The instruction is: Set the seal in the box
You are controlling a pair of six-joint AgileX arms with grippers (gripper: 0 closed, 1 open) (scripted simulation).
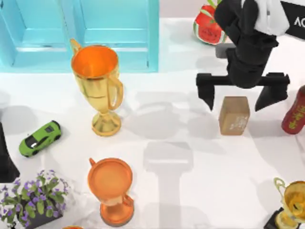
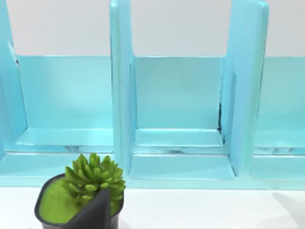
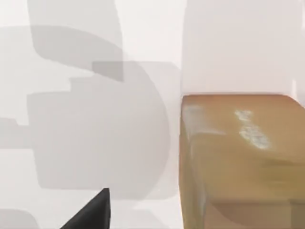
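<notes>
Right gripper spread wide above the seal: rigid, light wooden block, best gripped across its flat sides.

A rendered simulation test scene rather than a lived-in room: a plain white surface with flat shadows, backed by a turquoise box of open compartments. Unrelated props lie scattered across it: a gold trophy, an orange cup, a green toy car, potted purple flowers and a watermelon-patterned object
</notes>
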